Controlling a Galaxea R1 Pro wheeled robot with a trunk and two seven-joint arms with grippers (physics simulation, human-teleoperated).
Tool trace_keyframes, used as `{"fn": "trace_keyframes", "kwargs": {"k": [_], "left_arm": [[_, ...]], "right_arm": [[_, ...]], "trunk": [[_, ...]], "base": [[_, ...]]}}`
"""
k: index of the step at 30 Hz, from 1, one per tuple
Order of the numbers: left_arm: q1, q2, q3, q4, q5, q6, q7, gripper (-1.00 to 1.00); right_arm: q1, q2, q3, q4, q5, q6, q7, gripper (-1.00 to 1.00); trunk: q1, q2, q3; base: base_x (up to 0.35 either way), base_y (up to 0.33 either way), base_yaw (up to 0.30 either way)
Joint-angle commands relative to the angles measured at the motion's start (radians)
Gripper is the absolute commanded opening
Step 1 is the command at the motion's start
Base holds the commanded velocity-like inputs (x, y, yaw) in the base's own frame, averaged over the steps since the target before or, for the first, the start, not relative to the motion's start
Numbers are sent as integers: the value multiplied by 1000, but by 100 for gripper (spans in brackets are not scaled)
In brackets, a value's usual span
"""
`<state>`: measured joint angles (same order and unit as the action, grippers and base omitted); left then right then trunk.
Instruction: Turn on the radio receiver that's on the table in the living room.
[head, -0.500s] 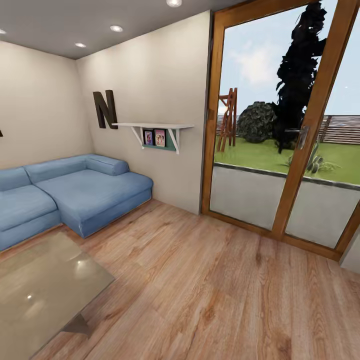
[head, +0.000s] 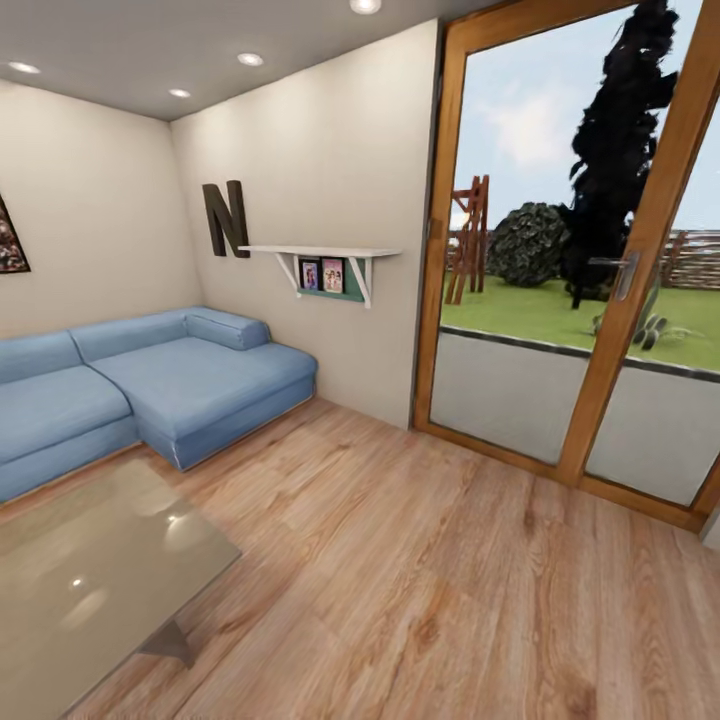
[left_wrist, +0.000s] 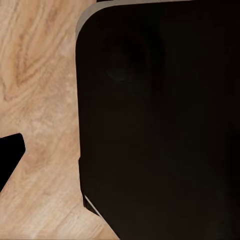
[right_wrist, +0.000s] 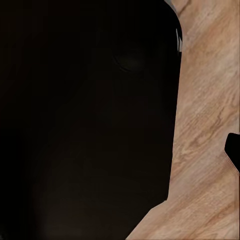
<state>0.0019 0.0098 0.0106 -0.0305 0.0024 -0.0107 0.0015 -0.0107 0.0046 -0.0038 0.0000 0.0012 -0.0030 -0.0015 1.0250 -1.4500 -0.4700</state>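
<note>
The head view looks into the living room, with its light wood plank floor and beige walls. The low table, its top glossy grey-brown, lies at the lower left, and the part I see is bare. The radio receiver is out of view. In the left wrist view a dark body panel hangs over the floor, with one dark tip at the frame's edge. The right wrist view has the same kind of dark panel and a small dark tip. Neither tip tells me how the jaws stand.
A blue L-shaped sofa stands behind the table against the walls. A framed photo hangs at far left. A letter N and a white shelf are on the wall. Wood-framed glass doors stand right.
The whole head picture has shifted right and slightly down, so the camera has moved. The framed photo has come into sight at the left. Nothing in the room has moved.
</note>
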Motion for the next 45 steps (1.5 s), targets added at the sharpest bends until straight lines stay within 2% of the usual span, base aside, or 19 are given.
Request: {"fn": "trace_keyframes", "kwargs": {"k": [1,45], "left_arm": [[0,0,0,0,0,0,0,100],[0,0,0,0,1,0,0,100]], "right_arm": [[0,0,0,0,0,0,0,100],[0,0,-1,0,0,0,0,100]], "trunk": [[0,0,0],[0,0,0]], "base": [[0,0,266],[0,0,272]]}}
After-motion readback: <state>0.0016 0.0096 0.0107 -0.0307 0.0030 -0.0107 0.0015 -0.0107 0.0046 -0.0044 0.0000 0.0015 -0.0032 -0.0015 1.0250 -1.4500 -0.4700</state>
